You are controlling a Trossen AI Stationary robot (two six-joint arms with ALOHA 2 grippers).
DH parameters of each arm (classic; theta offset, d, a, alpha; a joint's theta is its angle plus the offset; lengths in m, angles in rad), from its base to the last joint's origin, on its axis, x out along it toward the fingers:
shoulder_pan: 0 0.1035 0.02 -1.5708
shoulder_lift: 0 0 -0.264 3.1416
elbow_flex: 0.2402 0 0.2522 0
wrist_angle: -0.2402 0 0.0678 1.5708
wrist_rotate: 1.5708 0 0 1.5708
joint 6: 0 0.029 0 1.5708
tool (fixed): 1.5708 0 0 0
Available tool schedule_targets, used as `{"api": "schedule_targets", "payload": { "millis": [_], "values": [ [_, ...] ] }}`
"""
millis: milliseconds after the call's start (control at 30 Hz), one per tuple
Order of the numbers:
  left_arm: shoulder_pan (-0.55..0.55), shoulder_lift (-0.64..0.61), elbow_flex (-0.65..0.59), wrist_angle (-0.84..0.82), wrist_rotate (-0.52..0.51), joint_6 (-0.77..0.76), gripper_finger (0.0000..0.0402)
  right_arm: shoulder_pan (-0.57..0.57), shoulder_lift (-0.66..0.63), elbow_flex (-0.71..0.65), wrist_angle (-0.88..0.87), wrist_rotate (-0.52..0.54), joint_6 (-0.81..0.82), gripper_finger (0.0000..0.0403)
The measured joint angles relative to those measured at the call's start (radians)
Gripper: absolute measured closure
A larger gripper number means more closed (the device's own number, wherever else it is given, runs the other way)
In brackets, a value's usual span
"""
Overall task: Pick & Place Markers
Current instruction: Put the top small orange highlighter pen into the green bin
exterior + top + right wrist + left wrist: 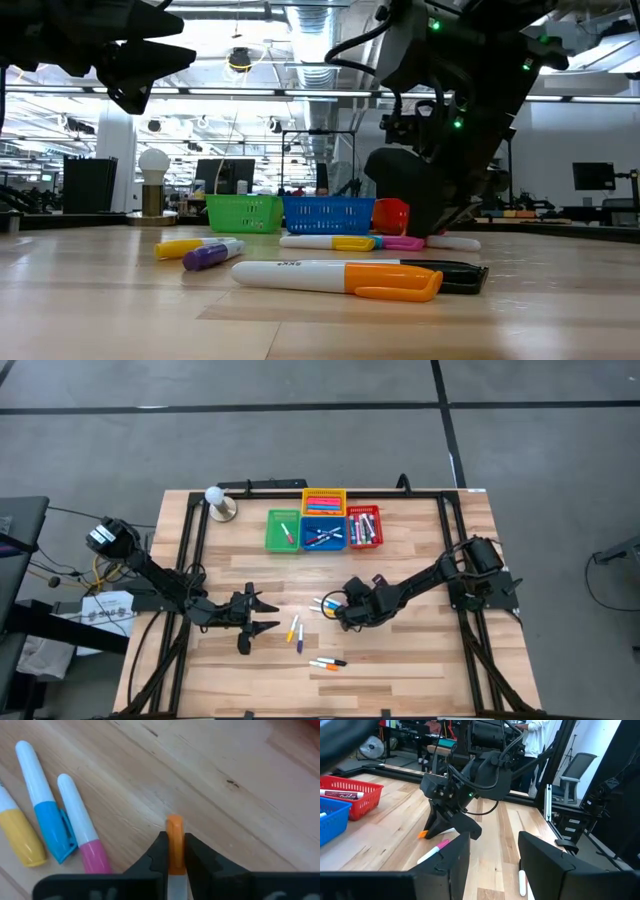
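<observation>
Several markers lie loose on the wooden table (pixel 420 660): a yellow and a purple one (pixel 295 632), an orange-capped one (pixel 325 662), and yellow-, blue- and pink-capped ones (pixel 82 837) beside my right gripper (pixel 340 612). That gripper is low over the table's middle, shut on an orange-capped marker (pixel 175 842). My left gripper (pixel 262 615) hovers open to the left of the loose markers, its fingers level and touching nothing. My right gripper pinches the marker's orange cap (pixel 175 851) between its two fingers (pixel 159 855). The fingers slant down from the table's right side. The cap's tip (pixel 423 834) sticks out past the fingertips, down at the tabletop. Whether the marker is lifted clear I cannot tell.
Green (pixel 283 530), blue (pixel 323 535), red (pixel 364 527) and yellow (pixel 323 500) baskets stand in a cluster at the far middle, with markers in them. A small lamp with a white bulb (pixel 220 503) stands far left. A person stands beyond the table (pixel 535 735).
</observation>
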Motion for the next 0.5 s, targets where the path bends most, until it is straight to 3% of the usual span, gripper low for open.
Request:
{"api": "schedule_targets", "payload": {
  "millis": [133, 267, 500],
  "values": [
    [0.000, 0.000, 0.000, 0.000, 0.000, 0.000, 0.0234, 0.000, -0.017, 0.014, -0.075, 0.009, -0.012, 0.0359],
    [0.000, 0.000, 0.000, -0.001, 0.000, 0.000, 0.0234, -0.010, -0.043, 0.053, -0.111, 0.060, -0.054, 0.0372],
    [0.005, 0.008, -0.003, -0.002, 0.001, 0.003, 0.0234, -0.059, -0.067, 0.163, -0.080, 0.070, -0.248, 0.0363]
  ]
}}
